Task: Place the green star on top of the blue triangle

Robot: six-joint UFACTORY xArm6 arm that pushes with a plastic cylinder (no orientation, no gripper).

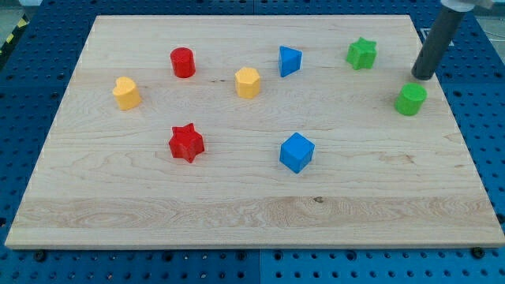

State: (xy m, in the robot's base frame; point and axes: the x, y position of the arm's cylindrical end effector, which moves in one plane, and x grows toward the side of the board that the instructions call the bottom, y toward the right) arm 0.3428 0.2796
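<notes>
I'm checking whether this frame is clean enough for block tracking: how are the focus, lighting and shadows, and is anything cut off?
Camera view: focus is sharp across the board; lighting is even, no glare, with only short soft shadows under blocks such as the green star and blue triangle. Camera view: the rod is cut off by the view's top edge, while my tip shows just above the green cylinder.

A robotics lab or test bench, by every sign. Pale wooden tabletop (252, 213) laid flat on a blue perforated metal base (485, 134) with regular rows of mounting holes, visible past all four edges. Yellow-and-black hazard striping (14, 31) beyond the top-left corner. Small, brightly coloured plastic blocks scattered over the wood like test pieces. Dark machine rod (432, 47) entering near the top-right corner.
</notes>
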